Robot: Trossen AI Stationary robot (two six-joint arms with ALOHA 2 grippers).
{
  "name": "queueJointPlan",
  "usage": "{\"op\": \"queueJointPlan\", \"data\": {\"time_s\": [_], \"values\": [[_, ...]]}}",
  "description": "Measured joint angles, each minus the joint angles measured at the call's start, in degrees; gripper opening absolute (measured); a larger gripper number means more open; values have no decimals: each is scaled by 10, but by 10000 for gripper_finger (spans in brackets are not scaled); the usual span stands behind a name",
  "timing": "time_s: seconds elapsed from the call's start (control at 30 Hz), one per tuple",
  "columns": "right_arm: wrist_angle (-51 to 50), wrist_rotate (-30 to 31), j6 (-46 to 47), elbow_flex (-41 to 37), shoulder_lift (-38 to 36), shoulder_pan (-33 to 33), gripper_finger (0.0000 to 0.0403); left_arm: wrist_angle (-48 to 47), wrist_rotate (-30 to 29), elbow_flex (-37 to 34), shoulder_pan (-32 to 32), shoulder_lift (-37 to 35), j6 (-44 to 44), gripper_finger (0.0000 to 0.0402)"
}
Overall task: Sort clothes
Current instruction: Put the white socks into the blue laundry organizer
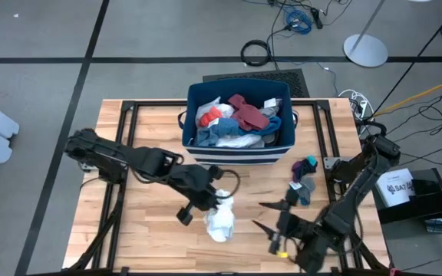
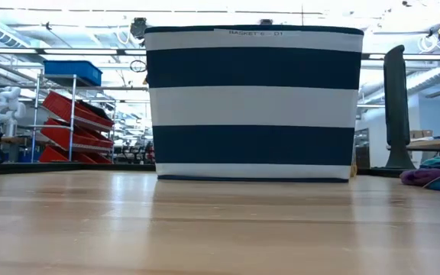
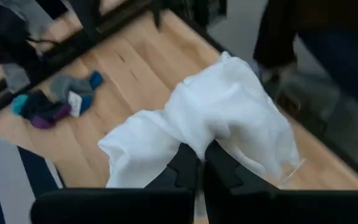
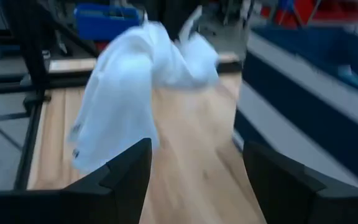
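So the left gripper (image 1: 215, 201) is out over the middle of the table (image 1: 152, 238), its arm stretched well above the wood from the left edge, and its fingers (image 3: 188, 168) are pinched tight on a white garment (image 1: 222, 221). In the left wrist view the cloth bunches right at the fingertips and spills out to both sides of them; from above it hangs off the gripper toward the front of the table, and I honestly can't tell if the bottom of it is touching the wood or just dangling. Off to that gripper's right, the right gripper (image 1: 269, 216) sits near the front right part of the table with its jaws spread wide and nothing between them, pointing toward the white garment, which fills the upper left part of its wrist view just ahead of the open fingers (image 4: 126, 171). A bit past the right gripper, near the table's right edge, there's a little heap of socks (image 1: 304, 178), teal, purple and grey-blue, lying on the wood. Farthest back from both grippers is the navy and white striped bin (image 1: 240, 157), sitting at the rear middle of the table with a jumble of clothes (image 1: 235, 120) in it, maroon, red, white and blue bits all mixed together. From table level the bin blocks pretty much everything behind it.
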Motion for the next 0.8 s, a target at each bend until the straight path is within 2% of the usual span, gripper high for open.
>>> {"op": "queueJointPlan", "data": {"time_s": [0.17,0.3,0.43,0.53,0.67,0.8], "values": [[200,-17,-232,0,24,-53,240,111,-30,-108,-19,-60,-63,9],[309,-107,-337,0,44,-85,240,150,-105,-179,-33,-84,-95,9],[337,-181,-350,0,55,-114,240,173,-152,-213,-39,-97,-122,9],[338,-174,-354,0,62,-131,240,170,-176,-218,-46,-98,-135,9],[338,-133,-380,0,76,-147,240,168,-190,-218,-52,-98,-139,9],[339,-152,-390,0,88,-164,240,166,-196,-218,-58,-97,-133,9]]}}
